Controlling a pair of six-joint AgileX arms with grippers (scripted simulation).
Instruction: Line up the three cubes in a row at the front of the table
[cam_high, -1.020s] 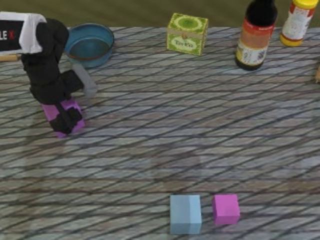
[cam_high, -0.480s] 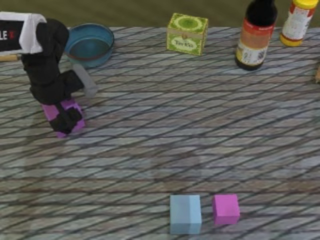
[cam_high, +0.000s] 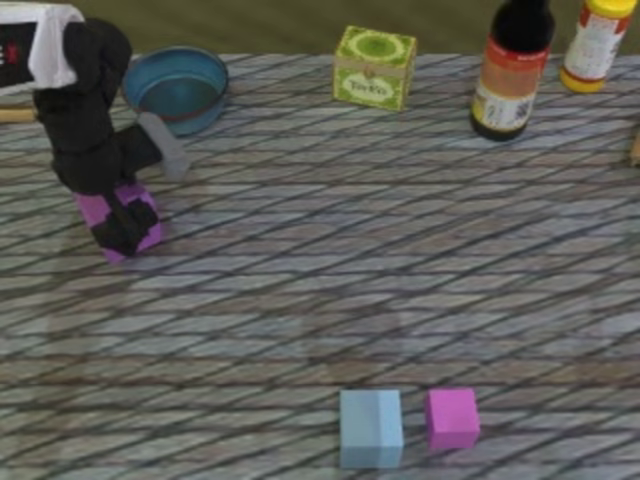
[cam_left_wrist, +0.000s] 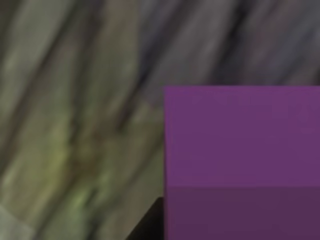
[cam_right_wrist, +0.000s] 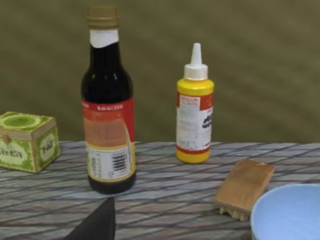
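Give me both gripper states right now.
Left gripper: shut on the large purple cube.
Right gripper: not in the top view; state cannot be told.

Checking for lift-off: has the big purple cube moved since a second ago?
Yes. The purple cube, held in the left pincer, has shifted slightly left and toward the blue bowl at the back.

Near the front edge of the tabletop (cam_high: 300, 300), right of centre: mid-sized cube (cam_high: 371, 428) just left of the smaller cube (cam_high: 452, 417), a narrow gap between. Far left, well behind them: large cube (cam_high: 123, 220) under the left gripper (cam_high: 122, 222), bowl (cam_high: 180, 88) behind. Along the back edge, left to right: tea box (cam_high: 374, 67), dark bottle (cam_high: 513, 68), squeeze bottle (cam_high: 597, 44)
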